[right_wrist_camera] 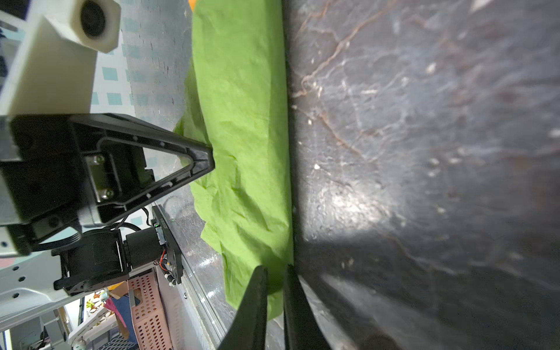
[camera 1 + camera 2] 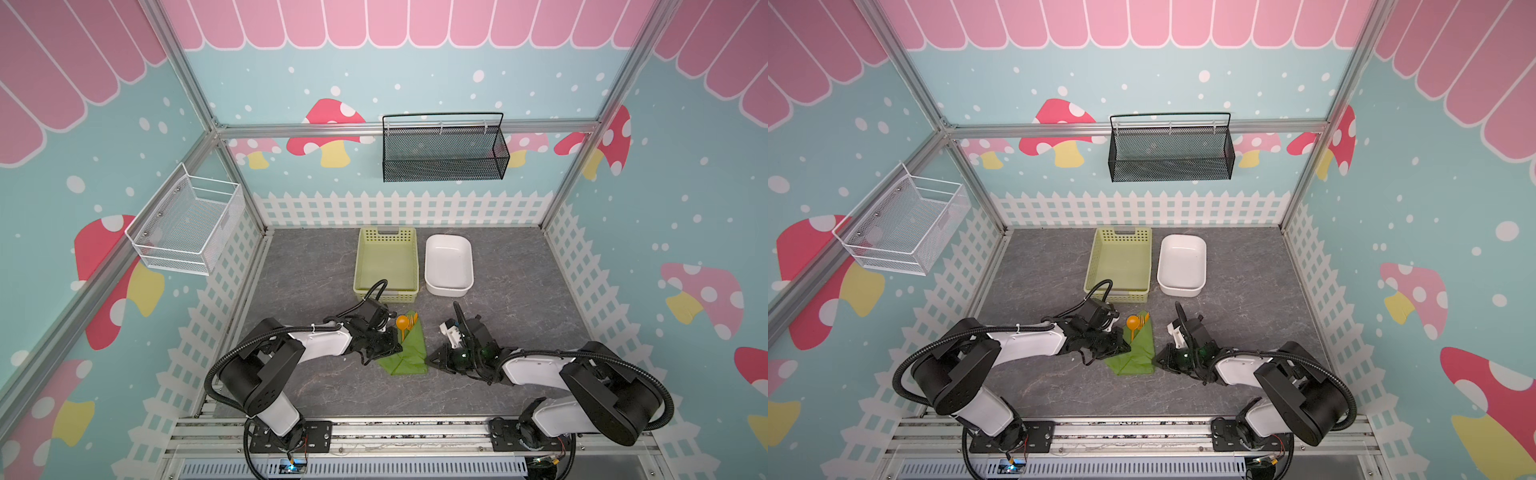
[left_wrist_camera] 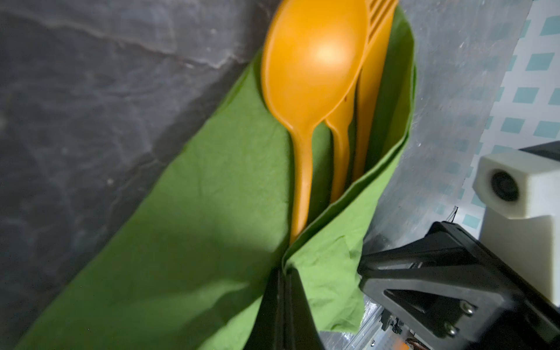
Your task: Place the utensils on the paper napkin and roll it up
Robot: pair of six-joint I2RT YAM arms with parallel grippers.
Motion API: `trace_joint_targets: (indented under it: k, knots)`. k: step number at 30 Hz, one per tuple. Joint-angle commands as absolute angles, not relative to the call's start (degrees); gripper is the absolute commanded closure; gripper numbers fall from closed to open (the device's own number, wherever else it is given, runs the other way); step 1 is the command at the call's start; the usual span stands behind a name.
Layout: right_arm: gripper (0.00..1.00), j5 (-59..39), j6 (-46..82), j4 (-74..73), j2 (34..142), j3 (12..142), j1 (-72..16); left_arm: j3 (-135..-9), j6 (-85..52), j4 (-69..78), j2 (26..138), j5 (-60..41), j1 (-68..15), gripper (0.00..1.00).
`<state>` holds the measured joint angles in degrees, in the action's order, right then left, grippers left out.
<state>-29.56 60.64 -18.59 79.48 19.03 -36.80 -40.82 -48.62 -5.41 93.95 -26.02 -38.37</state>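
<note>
The green paper napkin [image 2: 409, 353] [image 2: 1136, 355] lies folded lengthwise over the utensils near the table's front middle. The orange spoon [image 2: 402, 322] [image 3: 312, 66], the fork's tines [image 3: 381, 15] and a third orange handle [image 3: 341, 151] stick out of its far end. My left gripper [image 2: 398, 347] [image 3: 286, 269] is shut on a napkin fold at the left side. My right gripper [image 2: 430, 360] [image 1: 275, 268] is at the napkin's [image 1: 242, 121] near right edge. Its jaws are nearly together with the green paper between them.
A pale yellow-green perforated basket [image 2: 388, 239] and a white dish [image 2: 449, 286] stand side by side just behind the napkin. A black mesh rack [image 2: 444, 149] hangs on the back wall and a white wire basket [image 2: 187, 224] on the left wall.
</note>
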Motion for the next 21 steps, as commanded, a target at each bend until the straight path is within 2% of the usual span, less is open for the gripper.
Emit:
trace_joint_targets:
  k: [1,5,12,21]
  knots:
    - [0.84,-26.9,59.0,-13.2,77.3,21.2,-37.1,-41.6,-47.3,-6.4,95.0,-27.3,-38.2,0.97]
    - [0.85,-28.2,58.4,-12.8,75.9,22.6,-37.1,-41.5,-47.2,-6.5,95.3,-27.5,-38.3,0.97]
    - [0.92,-35.0,58.9,-18.7,75.2,21.5,-37.0,-41.5,-47.1,-6.3,95.5,-27.9,-38.2,0.97]
    - [0.94,-41.4,60.2,-26.9,80.0,17.6,-37.0,-41.6,-47.0,-6.2,95.9,-28.0,-38.2,0.97]
